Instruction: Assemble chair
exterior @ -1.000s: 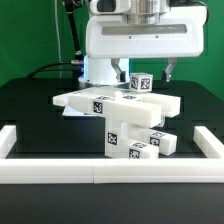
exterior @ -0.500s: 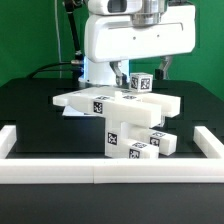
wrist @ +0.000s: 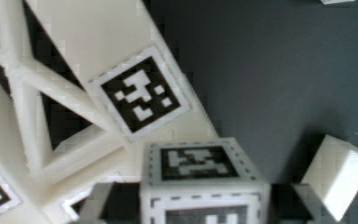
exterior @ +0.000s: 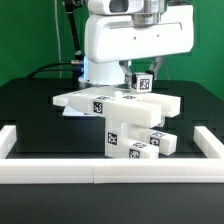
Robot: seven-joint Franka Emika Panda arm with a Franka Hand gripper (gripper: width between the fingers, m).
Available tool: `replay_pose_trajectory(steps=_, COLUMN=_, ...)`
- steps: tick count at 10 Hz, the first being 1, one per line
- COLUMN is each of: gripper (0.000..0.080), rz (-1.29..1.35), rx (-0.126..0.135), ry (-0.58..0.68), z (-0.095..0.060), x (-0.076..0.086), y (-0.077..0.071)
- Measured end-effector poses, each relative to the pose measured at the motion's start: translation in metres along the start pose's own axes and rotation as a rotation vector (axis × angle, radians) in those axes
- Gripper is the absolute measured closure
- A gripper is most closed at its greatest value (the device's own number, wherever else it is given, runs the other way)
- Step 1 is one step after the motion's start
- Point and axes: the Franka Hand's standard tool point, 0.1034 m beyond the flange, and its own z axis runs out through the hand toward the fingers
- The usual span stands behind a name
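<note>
The chair parts are stacked at the table's middle. A flat white slab (exterior: 100, 101) with square tags lies on top of leg blocks (exterior: 118, 135), and smaller tagged blocks (exterior: 146, 148) lie at their foot. A small tagged cube (exterior: 142, 83) stands at the slab's back edge. My gripper (exterior: 142, 76) is over it, one finger on each side, shut on it. In the wrist view the cube (wrist: 202, 170) sits between the dark fingers (wrist: 119, 200), beside a white latticed part carrying a tag (wrist: 140, 95).
White border rails (exterior: 110, 176) run along the front and up both sides of the black table. The arm's white body (exterior: 135, 35) fills the back of the view. A thin white edge (exterior: 66, 110) shows behind the stack, and a white piece (wrist: 345, 170) lies beside the cube.
The finger on the exterior view's right has moved in toward the cube, closing the gap. The cube has turned between the fingers; the stack has not moved.
</note>
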Motion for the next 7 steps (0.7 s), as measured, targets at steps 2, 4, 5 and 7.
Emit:
replay_pose_trajectory(steps=2, gripper=0.0514, rz=0.031, rx=0.0, ry=0.0, z=0.0, x=0.0, y=0.0)
replay_pose_trajectory(steps=4, gripper=0.0514, rz=0.208, rx=0.001, ry=0.0, z=0.0, x=0.0001, y=-0.0004)
replay_pose_trajectory(steps=5, gripper=0.0514, rz=0.269, rx=0.001, ry=0.001, z=0.0, x=0.0002, y=-0.0004)
replay_pose_trajectory(steps=7, gripper=0.0512, rz=0.396, rx=0.004, ry=0.001, z=0.0, x=0.0004, y=-0.0009)
